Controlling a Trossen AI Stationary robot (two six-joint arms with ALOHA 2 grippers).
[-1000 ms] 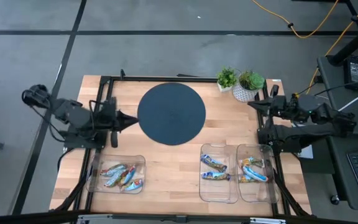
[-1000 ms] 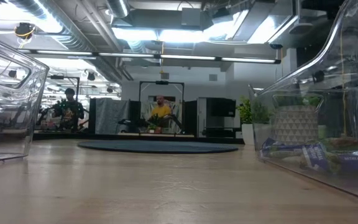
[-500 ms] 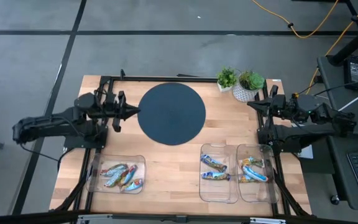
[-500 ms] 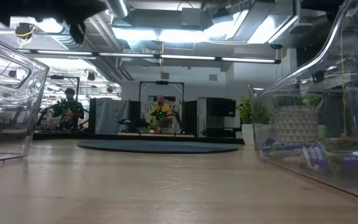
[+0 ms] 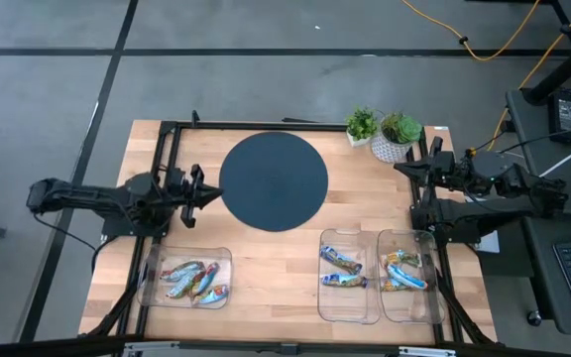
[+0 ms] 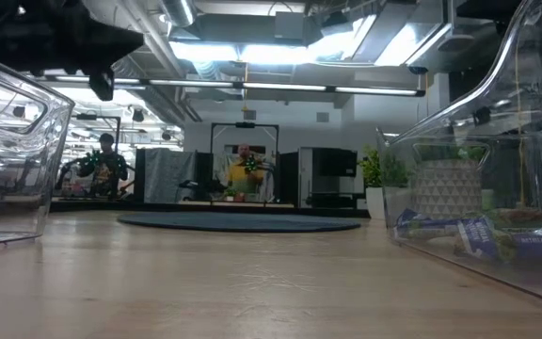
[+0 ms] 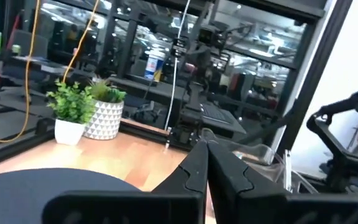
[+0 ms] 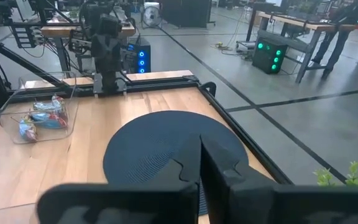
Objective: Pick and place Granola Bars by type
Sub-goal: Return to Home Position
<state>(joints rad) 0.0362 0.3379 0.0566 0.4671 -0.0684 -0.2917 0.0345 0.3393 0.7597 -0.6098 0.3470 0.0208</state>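
The granola bars lie in three clear trays along the table's near side. Several blue, green and red-orange ones [image 5: 192, 281] fill the left tray, also seen as the left tray's bars [image 8: 43, 116] in the right wrist view. Two blue ones [image 5: 342, 269] lie in the middle tray, and several more [image 5: 404, 272] in the right tray. My left gripper [image 5: 211, 192] is shut and hangs above the table between the left tray and the dark round mat, pointing at the mat. My right gripper [image 5: 401, 167] waits shut at the table's right edge.
A dark round mat [image 5: 274, 181] lies at the table's far middle. Two small potted plants [image 5: 383, 128] stand at the far right corner. Bare wood [image 5: 274, 273] shows between the left and middle trays. A black frame [image 5: 171, 127] borders the table. People show in the room behind [image 6: 243, 168].
My left arm has swung its elbow out toward the table's left. Its gripper went a little toward the far edge, then came back toward the near edge, ending about where it was. It has stayed shut. The bars have not moved.
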